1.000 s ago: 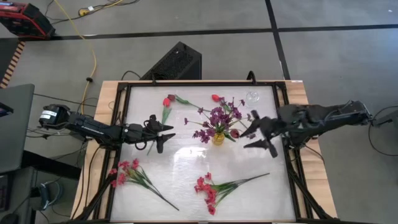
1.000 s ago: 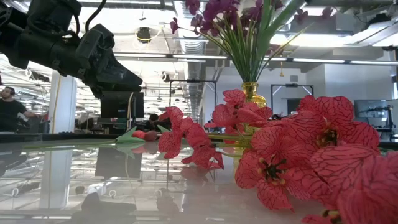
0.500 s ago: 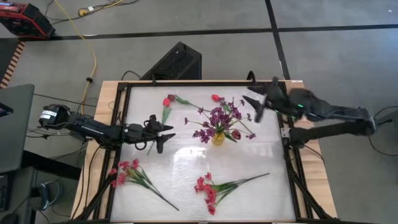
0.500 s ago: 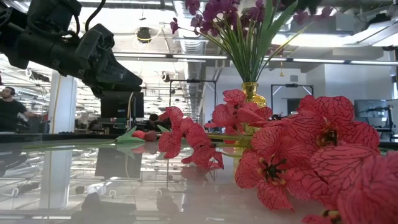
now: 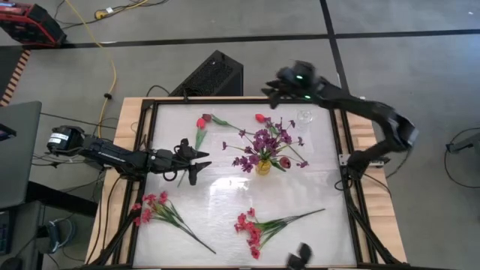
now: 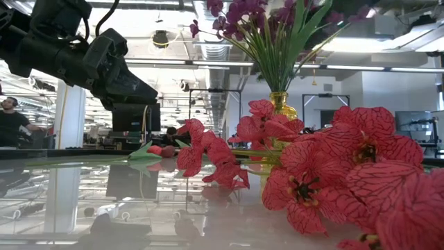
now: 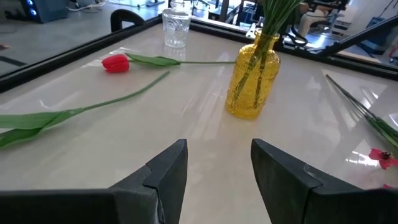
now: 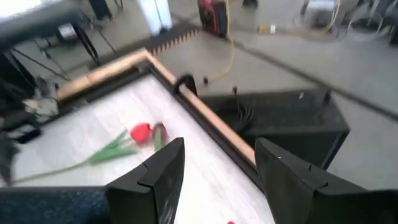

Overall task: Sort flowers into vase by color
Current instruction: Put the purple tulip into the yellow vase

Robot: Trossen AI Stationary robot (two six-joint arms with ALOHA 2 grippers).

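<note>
Flowers: purple sprigs (image 5: 262, 141) upright in yellow vase (image 5: 263, 166) at centre of counter (image 5: 225, 195), already sorted. Red-pink blooms loose around it, apparently awaiting a second container; possibly clear glass (image 5: 304, 116) at 1 o'clock. Red tulip (image 5: 201, 124) at 10 o'clock, long axis near 12–6, bloom toward 12. Second tulip (image 5: 259, 118) at 12 o'clock, stem trailing toward 3. Red-pink spray (image 5: 157, 208) at 8 o'clock, axis 10–4, blooms toward 10. Another spray (image 5: 259, 226) at 6 o'clock, stems fanned toward 2, blooms toward 8. Left tool (image 5: 196, 163) at 9 o'clock, low over counter, jaws apart, empty, aimed toward vase. Right tool (image 5: 274, 91) at 12 o'clock over far rim, jaws apart, empty.
</note>
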